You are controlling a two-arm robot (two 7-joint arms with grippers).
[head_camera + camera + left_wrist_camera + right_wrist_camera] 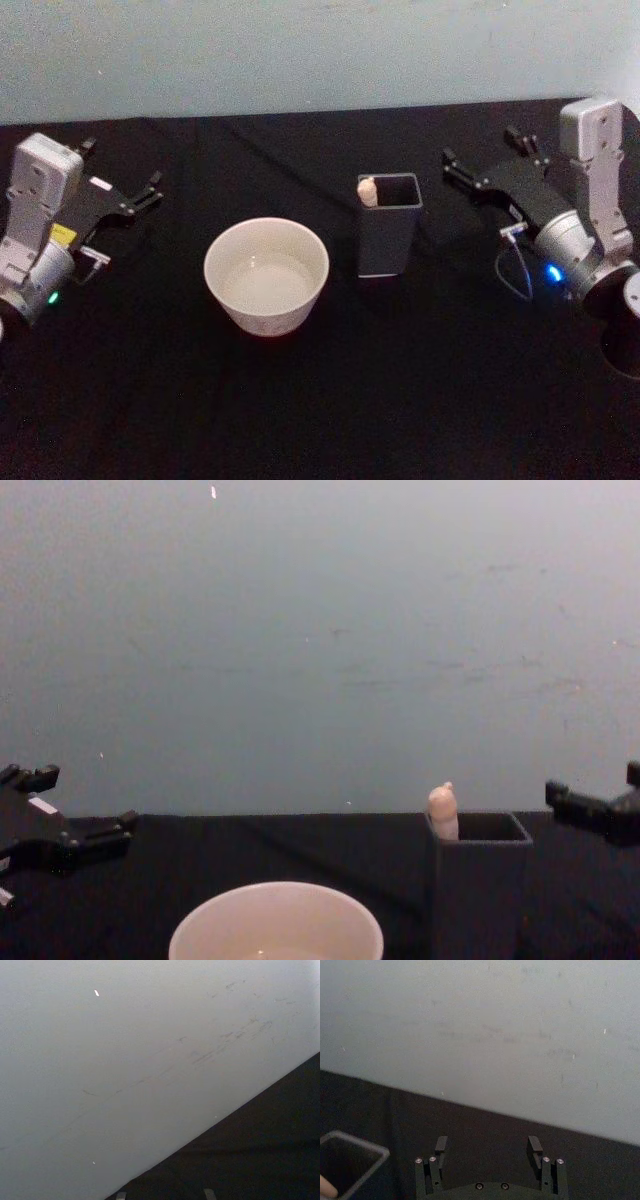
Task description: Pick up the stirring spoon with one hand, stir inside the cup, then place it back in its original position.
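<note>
The stirring spoon stands in the dark grey square holder; its cream knob top pokes above the holder's left corner, and the metal bowl is hidden inside. The wide cream-white cup sits left of the holder on the black table, its rim low in the chest view. My right gripper hovers open to the right of the holder, fingers apart with nothing between them. My left gripper rests open at the far left, away from the cup.
A black cloth covers the table. A pale grey-blue wall stands right behind its back edge. A corner of the holder lies near my right gripper in the right wrist view.
</note>
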